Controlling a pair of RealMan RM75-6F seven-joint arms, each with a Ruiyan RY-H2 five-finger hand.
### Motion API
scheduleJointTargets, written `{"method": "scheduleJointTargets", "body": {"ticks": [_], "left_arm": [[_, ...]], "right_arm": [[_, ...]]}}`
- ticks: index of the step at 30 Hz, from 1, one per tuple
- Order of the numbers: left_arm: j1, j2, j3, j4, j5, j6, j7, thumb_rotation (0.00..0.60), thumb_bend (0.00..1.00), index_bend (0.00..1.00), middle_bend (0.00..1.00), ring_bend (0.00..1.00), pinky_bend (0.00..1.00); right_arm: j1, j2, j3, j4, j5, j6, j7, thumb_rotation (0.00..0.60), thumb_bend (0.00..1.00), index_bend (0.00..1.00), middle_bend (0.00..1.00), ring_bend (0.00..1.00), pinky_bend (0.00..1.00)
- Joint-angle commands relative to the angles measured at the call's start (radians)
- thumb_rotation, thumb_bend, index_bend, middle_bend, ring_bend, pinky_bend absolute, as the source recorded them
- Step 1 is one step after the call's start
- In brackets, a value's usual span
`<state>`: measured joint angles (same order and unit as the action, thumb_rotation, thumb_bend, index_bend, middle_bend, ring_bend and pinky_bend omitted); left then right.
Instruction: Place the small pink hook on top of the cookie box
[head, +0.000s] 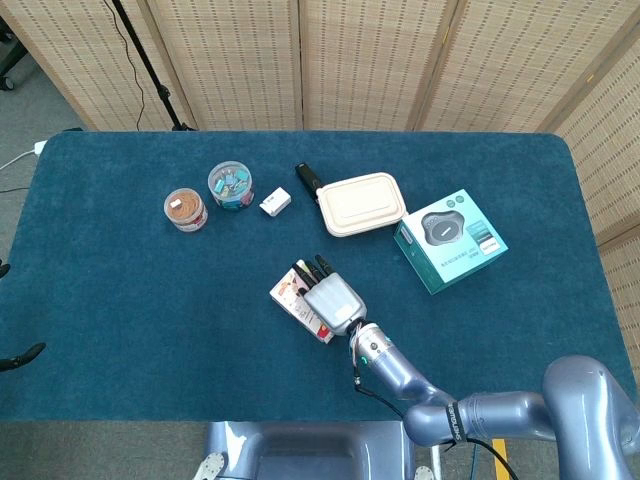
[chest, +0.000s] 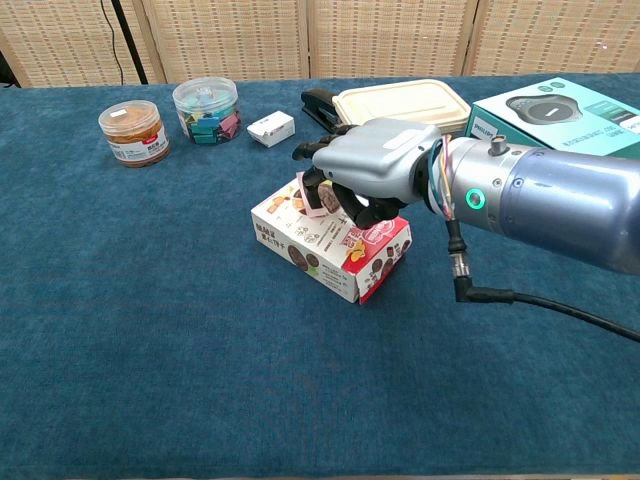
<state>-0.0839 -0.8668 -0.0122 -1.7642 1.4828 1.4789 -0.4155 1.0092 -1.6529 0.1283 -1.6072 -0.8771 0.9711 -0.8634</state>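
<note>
The right hand (chest: 372, 175) is seen low over the cookie box (chest: 332, 243), its fingers (chest: 322, 185) curled downward around the small pink hook (chest: 317, 199), which rests on the box between them just beneath the palm. The hook appears to sit on the top face of the box. In the head view the right hand (head: 332, 297) covers most of the cookie box (head: 290, 293), and the hook is hidden there. Beyond the fingertips, further up the blue table (head: 120, 300), a cream lunch box (head: 361, 203) and a black stapler (head: 307, 178) are seen, with a small white box (head: 275, 203) and two round jars (head: 231, 186) off toward the left side. A teal boxed product (head: 450, 239) lies to the right of the hand. The left hand's fingertips are seen at the left edge of the head view.
</note>
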Motion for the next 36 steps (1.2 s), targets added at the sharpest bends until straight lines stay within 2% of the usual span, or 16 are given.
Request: {"method": "scheduleJointTargets", "body": {"ticks": [1,10,23,31,36], "left_arm": [[0.000,0.000,-0.001,0.000,0.000,-0.004,0.000,0.600,0.14,0.00,0.00,0.00,0.00],[0.009,0.000,-0.004,0.002,0.008,0.003,-0.006,0.600,0.14,0.00,0.00,0.00,0.00],[0.014,0.000,-0.007,0.003,0.016,0.000,-0.008,0.600,0.14,0.00,0.00,0.00,0.00],[0.023,0.000,-0.006,0.009,0.026,0.010,-0.021,0.600,0.14,0.00,0.00,0.00,0.00],[0.023,0.001,-0.008,0.014,0.026,0.009,-0.031,0.600,0.14,0.00,0.00,0.00,0.00]], "right_arm": [[-0.006,0.002,-0.013,-0.006,-0.017,0.011,0.004,0.600,1.00,0.34,0.00,0.00,0.00],[-0.028,-0.001,-0.045,0.016,-0.045,0.020,0.031,0.600,1.00,0.34,0.00,0.00,0.00],[-0.033,-0.003,-0.051,0.021,-0.074,0.024,0.028,0.600,1.00,0.36,0.00,0.00,0.00],[-0.025,-0.039,-0.050,0.019,-0.081,0.041,-0.013,0.600,1.00,0.36,0.00,0.00,0.00],[-0.030,-0.029,-0.051,0.022,-0.077,0.052,-0.029,0.600,1.00,0.37,0.00,0.00,0.00]]}}
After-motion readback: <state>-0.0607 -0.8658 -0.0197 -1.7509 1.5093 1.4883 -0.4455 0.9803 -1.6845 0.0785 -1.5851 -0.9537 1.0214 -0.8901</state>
